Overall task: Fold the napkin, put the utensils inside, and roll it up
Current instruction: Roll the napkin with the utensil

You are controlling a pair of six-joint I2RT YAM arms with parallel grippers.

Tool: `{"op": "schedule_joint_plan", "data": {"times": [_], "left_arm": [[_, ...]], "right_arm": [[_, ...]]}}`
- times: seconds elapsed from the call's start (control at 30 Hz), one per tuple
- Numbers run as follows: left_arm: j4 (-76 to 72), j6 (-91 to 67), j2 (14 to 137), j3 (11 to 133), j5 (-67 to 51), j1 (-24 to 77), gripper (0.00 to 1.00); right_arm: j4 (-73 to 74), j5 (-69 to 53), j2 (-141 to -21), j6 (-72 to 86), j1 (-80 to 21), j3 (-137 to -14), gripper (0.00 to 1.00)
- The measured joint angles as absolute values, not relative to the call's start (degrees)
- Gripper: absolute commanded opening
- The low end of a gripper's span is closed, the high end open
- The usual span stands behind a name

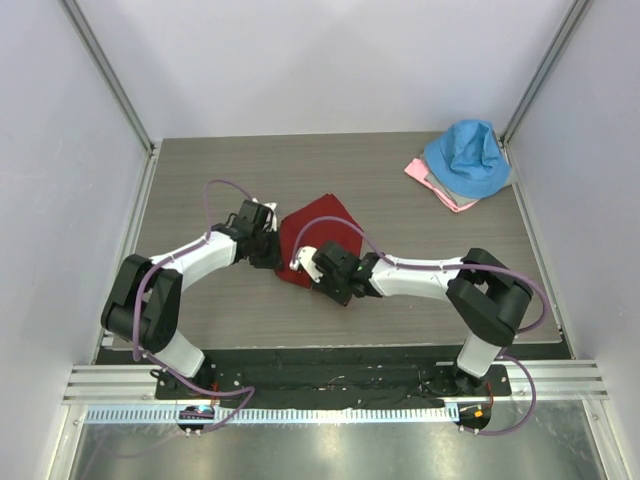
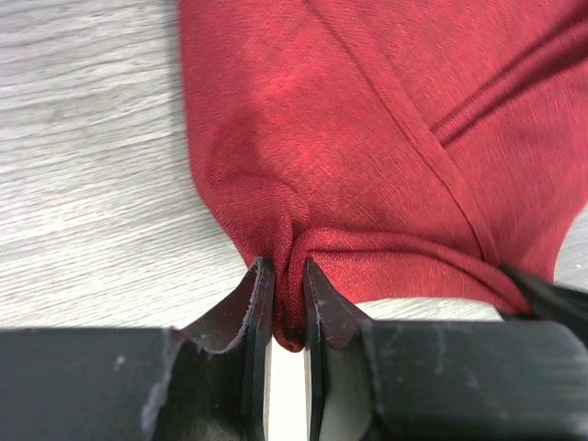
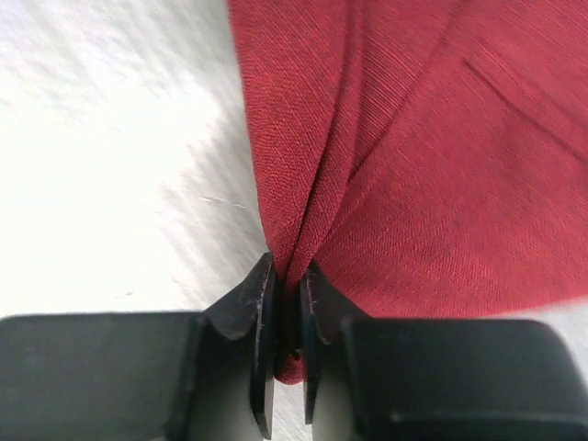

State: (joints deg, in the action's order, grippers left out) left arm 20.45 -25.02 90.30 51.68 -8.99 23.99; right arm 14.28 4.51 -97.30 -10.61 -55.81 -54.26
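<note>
The dark red napkin [image 1: 322, 226] lies mostly spread out on the table's middle between both arms. My left gripper [image 1: 268, 246] is shut on the napkin's left edge; in the left wrist view a pinch of red cloth [image 2: 349, 138] sits between the two pads, gripper [image 2: 287, 303]. My right gripper [image 1: 318, 262] is shut on the napkin's near edge; the right wrist view shows folds of cloth [image 3: 432, 165] squeezed between its pads, gripper [image 3: 288, 303]. The utensils are out of view.
A bright blue cloth [image 1: 466, 158] lies on a pale pink cloth [image 1: 428, 180] at the table's far right corner. Grey walls and metal posts enclose the table [image 1: 400, 290] on three sides.
</note>
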Motion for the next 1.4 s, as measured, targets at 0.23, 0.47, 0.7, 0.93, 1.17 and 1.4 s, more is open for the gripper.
{"op": "schedule_joint_plan", "data": {"times": [0.23, 0.47, 0.7, 0.93, 1.17, 1.4], "left_arm": [[22.68, -24.99, 90.30, 52.18, -6.74, 23.99, 0.00], [23.97, -24.97, 90.30, 52.40, -5.80, 23.99, 0.00], [25.12, -24.91, 91.50, 53.43, -5.85, 23.99, 0.00], [25.39, -24.80, 91.94, 53.58, -6.04, 23.99, 0.00], [25.69, -24.77, 92.16, 53.91, -6.07, 23.99, 0.00], [25.91, -24.75, 92.16, 54.02, -6.07, 23.99, 0.00]], "right_arm": [[23.20, -17.72, -101.73, -10.11, -49.95, -61.63, 0.06], [25.85, -39.53, -107.63, -8.67, -40.23, -64.58, 0.02], [26.00, -46.24, -111.90, -6.92, -36.32, -65.10, 0.10], [27.22, -44.47, -110.04, -5.28, -36.47, -65.34, 0.48], [27.86, -36.69, -98.13, -3.25, -37.34, -65.73, 0.59], [27.05, -34.22, -93.45, -2.17, -43.18, -68.10, 0.57]]}}
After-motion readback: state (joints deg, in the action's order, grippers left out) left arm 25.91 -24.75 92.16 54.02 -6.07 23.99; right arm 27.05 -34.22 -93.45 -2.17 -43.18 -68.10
